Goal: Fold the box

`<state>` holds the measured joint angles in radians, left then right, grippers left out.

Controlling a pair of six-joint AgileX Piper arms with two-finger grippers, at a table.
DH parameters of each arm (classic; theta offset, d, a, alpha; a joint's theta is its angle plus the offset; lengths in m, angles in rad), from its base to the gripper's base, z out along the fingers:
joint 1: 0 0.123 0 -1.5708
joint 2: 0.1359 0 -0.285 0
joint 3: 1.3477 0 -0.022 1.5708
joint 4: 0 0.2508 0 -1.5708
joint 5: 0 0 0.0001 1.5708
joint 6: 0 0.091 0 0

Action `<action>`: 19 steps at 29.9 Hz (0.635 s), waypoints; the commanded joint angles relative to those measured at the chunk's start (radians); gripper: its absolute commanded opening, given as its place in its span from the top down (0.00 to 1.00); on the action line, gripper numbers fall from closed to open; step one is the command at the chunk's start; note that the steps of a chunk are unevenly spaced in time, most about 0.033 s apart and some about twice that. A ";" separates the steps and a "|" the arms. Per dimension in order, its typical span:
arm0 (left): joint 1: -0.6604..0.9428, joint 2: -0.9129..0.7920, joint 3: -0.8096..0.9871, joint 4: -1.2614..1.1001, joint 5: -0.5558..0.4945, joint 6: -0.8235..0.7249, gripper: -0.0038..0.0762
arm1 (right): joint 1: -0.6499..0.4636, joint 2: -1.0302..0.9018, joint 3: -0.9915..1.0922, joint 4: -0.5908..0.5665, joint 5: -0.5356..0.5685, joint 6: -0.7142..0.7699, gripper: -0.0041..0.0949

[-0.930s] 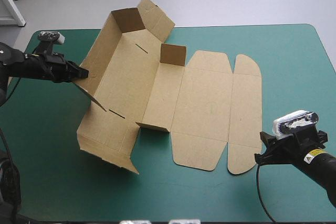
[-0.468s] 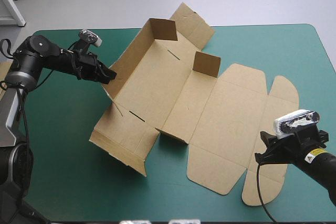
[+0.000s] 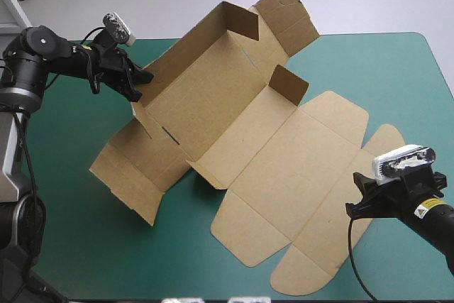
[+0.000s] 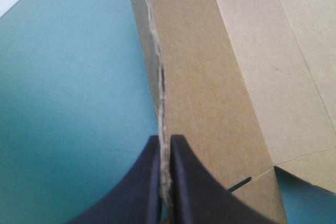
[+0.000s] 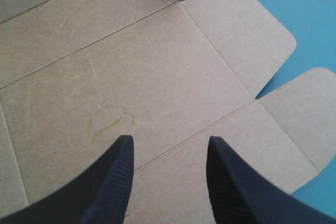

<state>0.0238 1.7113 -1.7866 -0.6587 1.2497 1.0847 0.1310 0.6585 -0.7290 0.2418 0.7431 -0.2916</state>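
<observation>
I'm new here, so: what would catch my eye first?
The brown box sprawls across the teal-green table, one long wall raised at the left, its lid panels flat toward the right. The left gripper is shut on that wall's edge; the right gripper hovers open over the flat lid.

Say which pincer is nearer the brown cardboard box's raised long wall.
Left. The left pincer is shut on that wall at its edge; the right pincer hovers open over the flat lid panel, far from it.
</observation>
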 commanded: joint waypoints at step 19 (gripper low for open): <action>-0.384 -0.059 -0.093 0.382 0.000 0.144 0.94 | 0.002 0.071 -0.104 -0.175 -0.049 0.071 0.54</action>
<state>-0.3377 1.7061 -1.8446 -0.2796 1.2381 1.2487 0.1310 0.7293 -0.7925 0.0826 0.7548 -0.2360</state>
